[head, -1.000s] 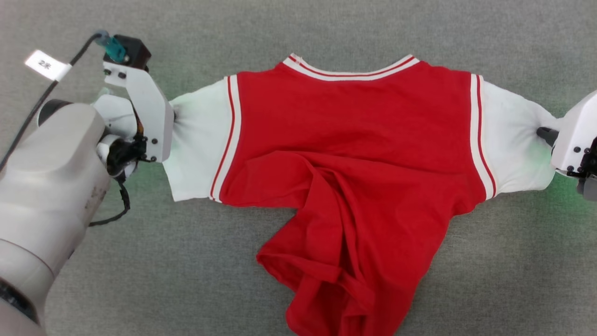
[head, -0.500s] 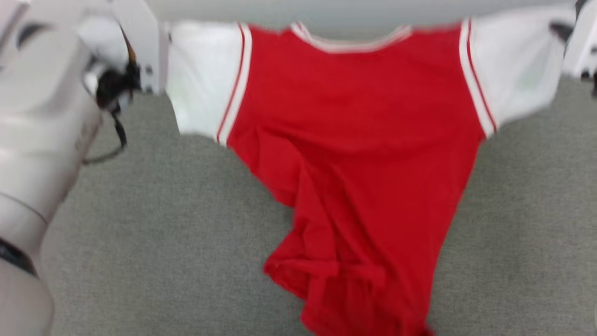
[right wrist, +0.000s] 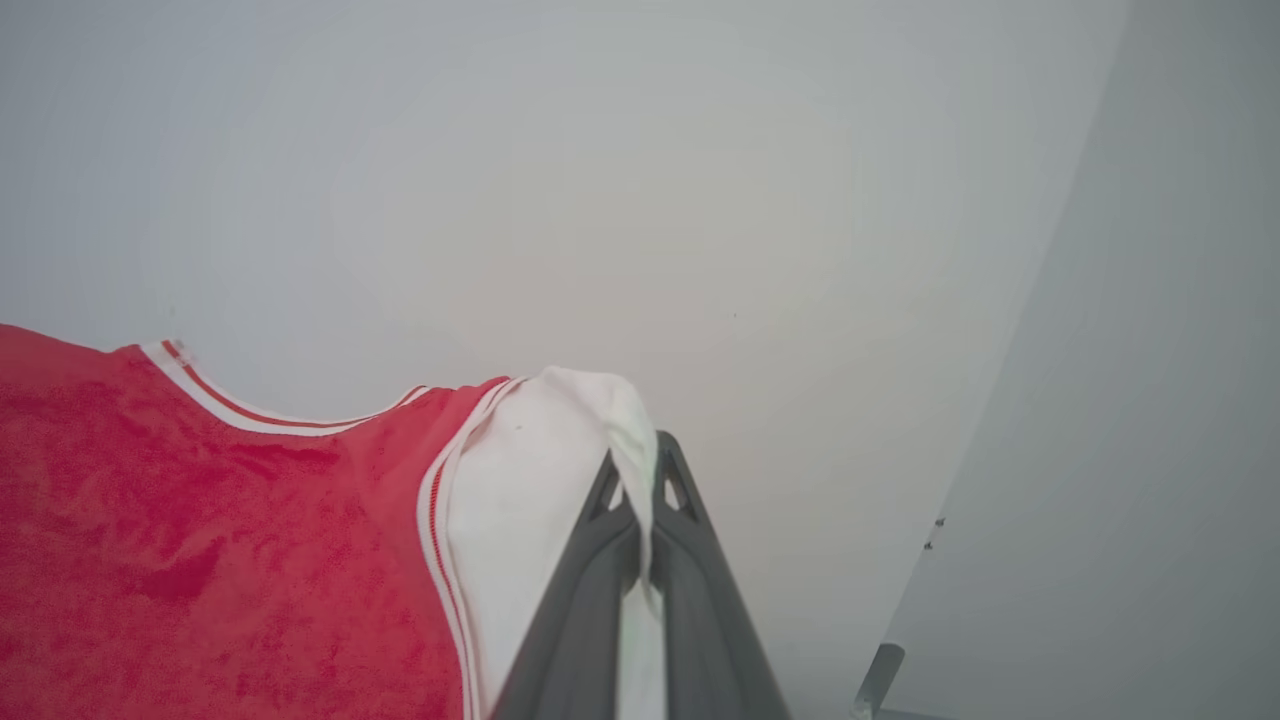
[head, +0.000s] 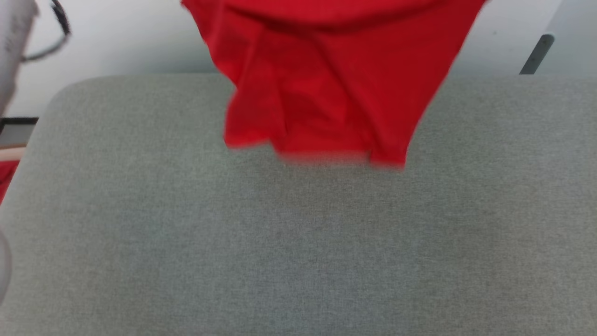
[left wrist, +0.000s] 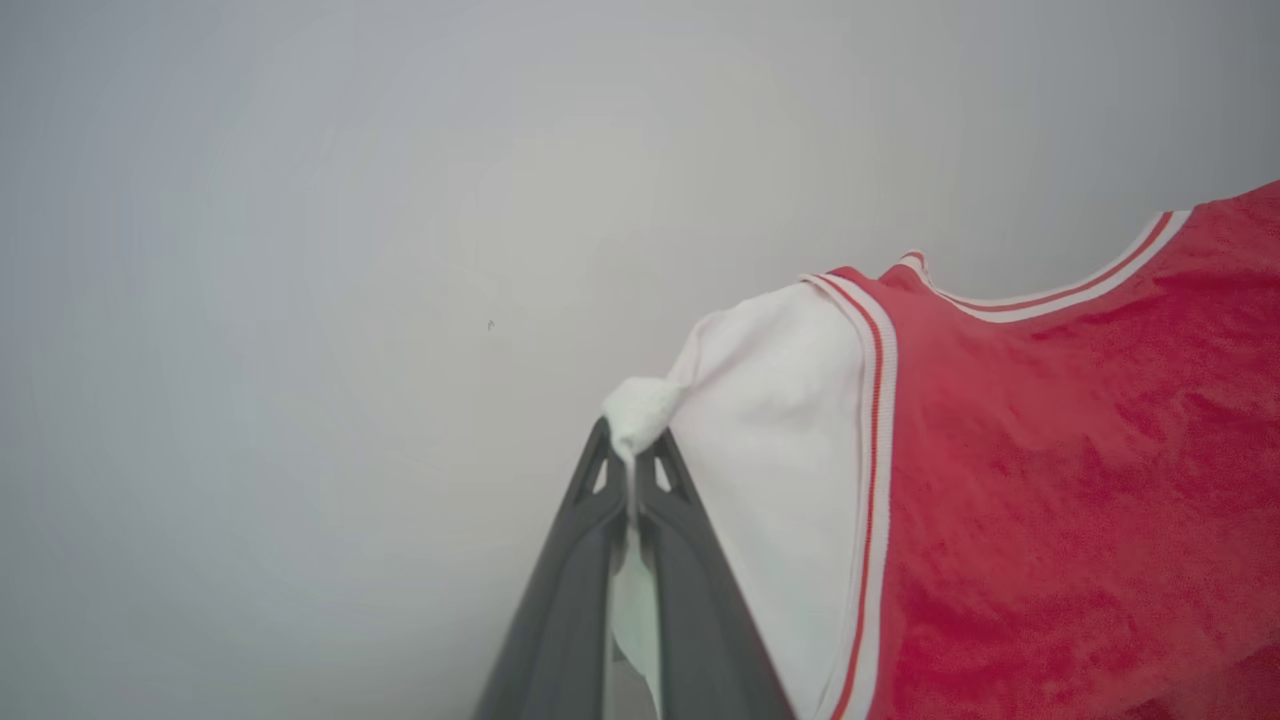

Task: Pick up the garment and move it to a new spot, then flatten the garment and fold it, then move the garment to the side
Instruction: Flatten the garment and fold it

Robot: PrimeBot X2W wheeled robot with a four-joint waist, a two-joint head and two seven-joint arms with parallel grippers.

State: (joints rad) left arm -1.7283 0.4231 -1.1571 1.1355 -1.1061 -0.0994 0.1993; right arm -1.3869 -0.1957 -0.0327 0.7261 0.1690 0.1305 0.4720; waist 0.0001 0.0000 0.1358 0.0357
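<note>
Nearest the head camera lies the grey fabric-covered table (head: 298, 252). Over its far half the garment (head: 326, 93) hangs in the air, red body down and hem blurred. In the wrist views, the left gripper (left wrist: 632, 440) is clamped on the bunched end of one white sleeve. The right gripper (right wrist: 640, 460) is pinched tight on the other. The striped collar sags between them, with a pale wall (head: 140, 42) behind.
</note>
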